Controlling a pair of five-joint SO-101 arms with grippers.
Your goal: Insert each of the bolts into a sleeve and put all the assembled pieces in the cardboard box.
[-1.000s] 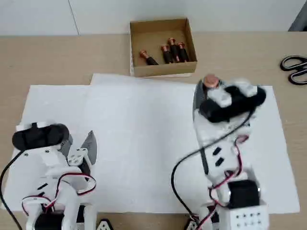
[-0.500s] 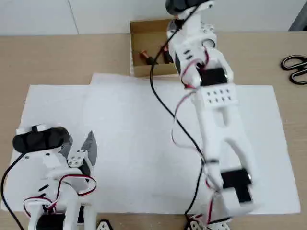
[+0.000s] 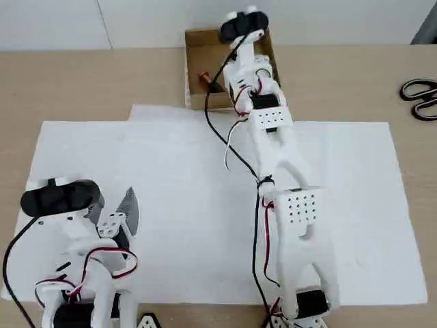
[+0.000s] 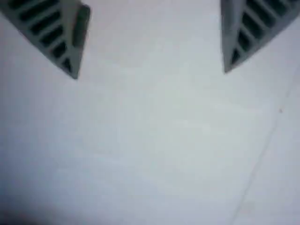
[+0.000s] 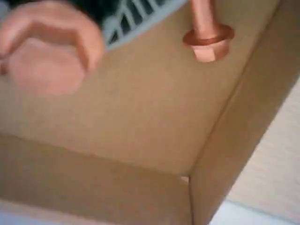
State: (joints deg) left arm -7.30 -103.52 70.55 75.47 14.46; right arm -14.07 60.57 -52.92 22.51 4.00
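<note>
Cardboard box (image 3: 194,51) around right pincer (image 5: 93,28), seemingly gripping a copper bolt (image 5: 47,56), left pincer (image 4: 150,42) wide apart, empty.

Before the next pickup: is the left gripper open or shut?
Open. The left gripper has its two fingers wide apart over the white paper, nothing between them.

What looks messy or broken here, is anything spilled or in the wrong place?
Nothing is spilled or broken. One small oddity: a second white sheet pokes out past the big paper near the cardboard box, so the papers do not line up. The scissors lie off at the side of the table.
</note>
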